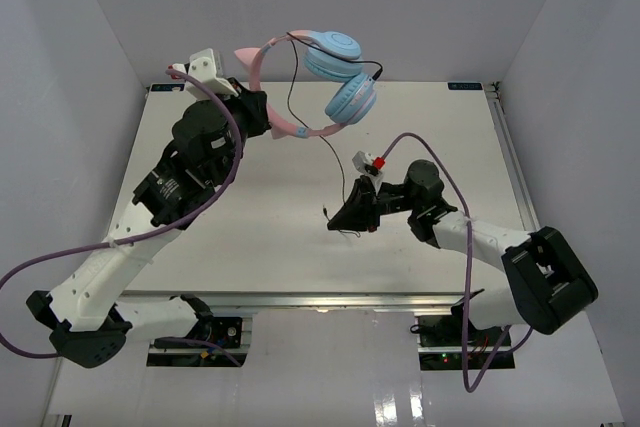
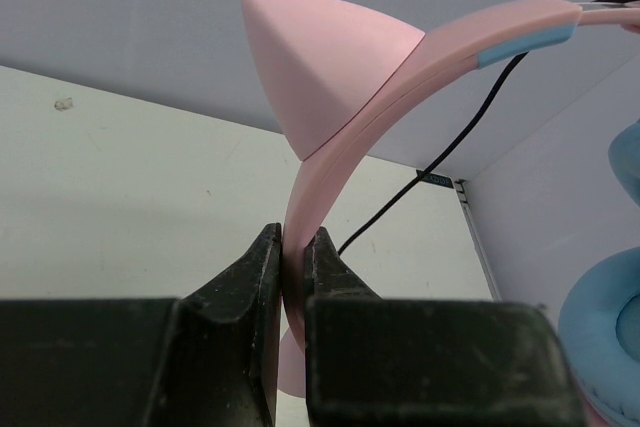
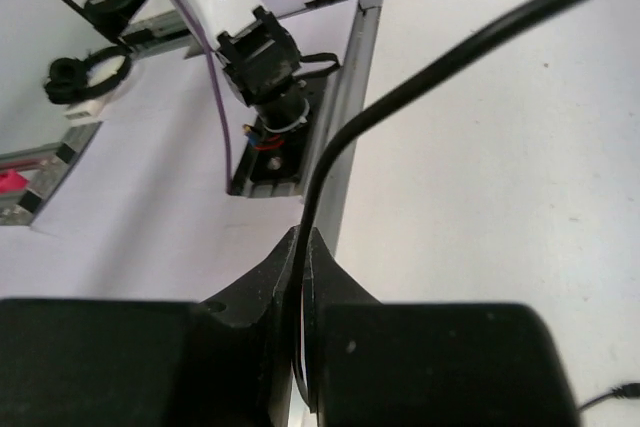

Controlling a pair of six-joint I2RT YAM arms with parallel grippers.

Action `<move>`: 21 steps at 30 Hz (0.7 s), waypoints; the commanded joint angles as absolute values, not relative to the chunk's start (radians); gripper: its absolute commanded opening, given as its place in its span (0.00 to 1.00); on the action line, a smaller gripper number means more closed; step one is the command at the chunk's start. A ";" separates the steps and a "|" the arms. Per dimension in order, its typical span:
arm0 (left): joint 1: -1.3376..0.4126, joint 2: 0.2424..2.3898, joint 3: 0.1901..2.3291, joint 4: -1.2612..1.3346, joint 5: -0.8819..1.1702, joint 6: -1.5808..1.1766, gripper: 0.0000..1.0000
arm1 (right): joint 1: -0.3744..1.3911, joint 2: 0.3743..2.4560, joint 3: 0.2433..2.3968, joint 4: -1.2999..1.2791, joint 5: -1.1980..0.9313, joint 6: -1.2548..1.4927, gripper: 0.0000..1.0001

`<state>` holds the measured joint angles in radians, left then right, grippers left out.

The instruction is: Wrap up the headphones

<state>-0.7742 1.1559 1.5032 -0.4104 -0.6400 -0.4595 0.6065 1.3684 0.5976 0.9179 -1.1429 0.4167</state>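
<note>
Lifting the headphones [image 1: 345,99] clear of the white tabletop [image 1: 450,137], high in the air. Gripped by the pink headband [image 1: 262,55] in the left gripper [image 1: 262,112], clamped fully down with both black fingers [image 2: 255,277] flat against the band's two faces, just under a pink cat-ear point [image 2: 320,57]. Hanging to the right of that grip, the two round light-blue ear cups [image 1: 335,47], one above the other in the overhead view, with the edge of one showing at the right of the left wrist view. Trailing from the cups, the thin black cable [image 1: 292,87], looping down past the headband and over the middle of the tabletop to the right gripper [image 1: 335,224]. Pinched there between jaws closed right down on the cord, with nothing else in the grip and the cord running up and away to the right in the right wrist view. Past the pinch, a short loose end [image 3: 620,392] of the cable, hanging in the air just beside the right gripper. Draped along both arms, thick purple robot cables [image 1: 225,177].
</note>
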 commanded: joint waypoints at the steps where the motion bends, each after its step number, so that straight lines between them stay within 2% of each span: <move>1: -0.774 1.109 1.501 -0.347 -0.693 -0.475 0.00 | 0.621 1.311 0.628 0.576 -1.090 0.102 0.08; 3: -0.771 1.122 1.502 -0.333 -0.712 -0.465 0.00 | 0.639 1.296 0.668 0.422 -1.058 0.012 0.08; 5: -0.764 1.163 1.516 -0.308 -0.714 -0.442 0.00 | 0.688 1.277 0.727 0.226 -0.981 -0.194 0.08; 11: -0.717 1.242 1.542 -0.316 -0.730 -0.401 0.00 | 0.730 1.203 0.856 -0.113 -0.759 -0.433 0.08; 18: -0.565 1.267 1.428 -0.341 -0.641 -0.436 0.00 | 0.779 1.125 0.933 -0.292 -0.419 -0.639 0.08; 21: -0.522 1.260 1.367 -0.335 -0.598 -0.458 0.00 | 0.781 1.101 0.944 -0.327 -0.336 -0.710 0.08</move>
<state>-0.5795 1.3014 1.4217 -0.3912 -0.6655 -0.3981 0.7725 1.1459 0.8958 -0.1995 -0.5533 -0.5369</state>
